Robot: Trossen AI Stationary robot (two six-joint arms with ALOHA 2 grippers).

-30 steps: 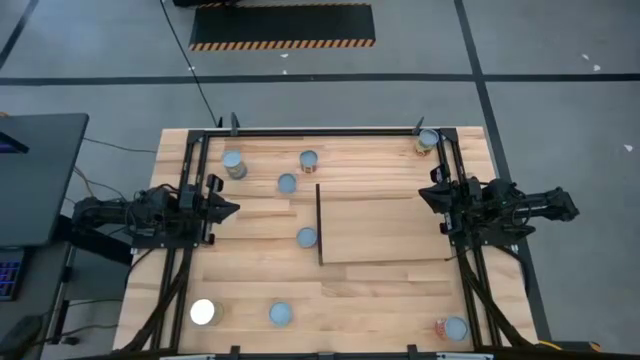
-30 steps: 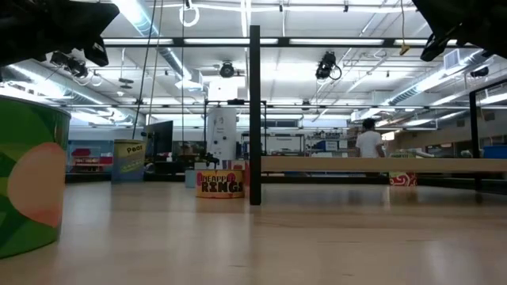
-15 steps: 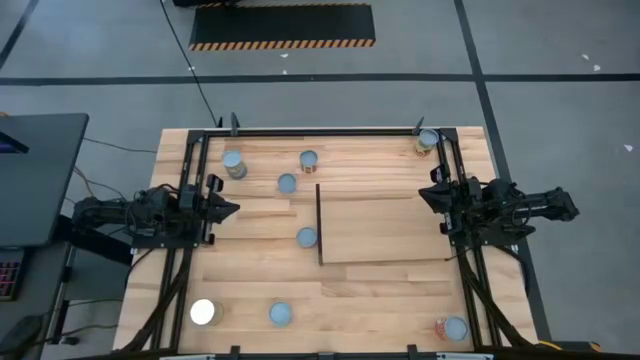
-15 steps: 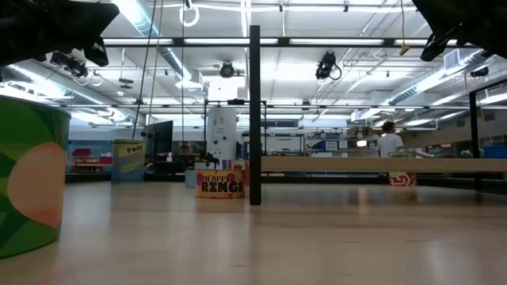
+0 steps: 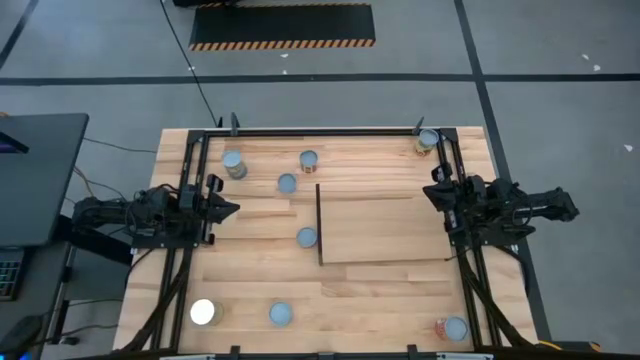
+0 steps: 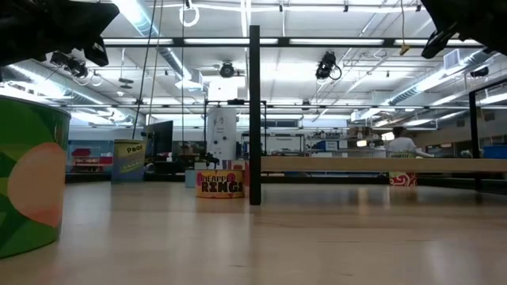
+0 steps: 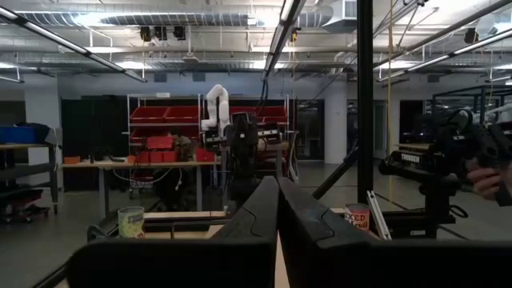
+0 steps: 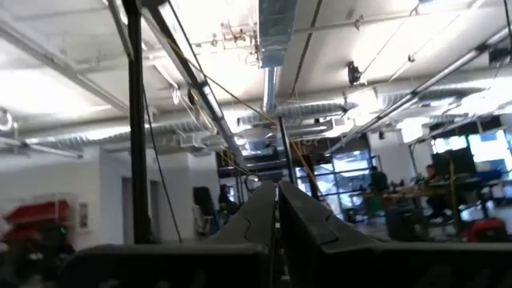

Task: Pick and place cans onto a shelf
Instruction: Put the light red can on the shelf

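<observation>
Eight cans (image 5: pixel 306 237) sit scattered on the counter (image 5: pixel 380 285), none on the shelf (image 5: pixel 385 230) lying flat at centre. Left gripper (image 5: pixel 232 208) and right gripper (image 5: pixel 428 192) hover at opposite counter edges, fingers pressed together, holding nothing.

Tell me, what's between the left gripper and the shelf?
In the high view, mostly bare tabletop lies between the shut left gripper and the shelf, ending at the shelf's dark upright strip. One can sits just beside that line.
</observation>
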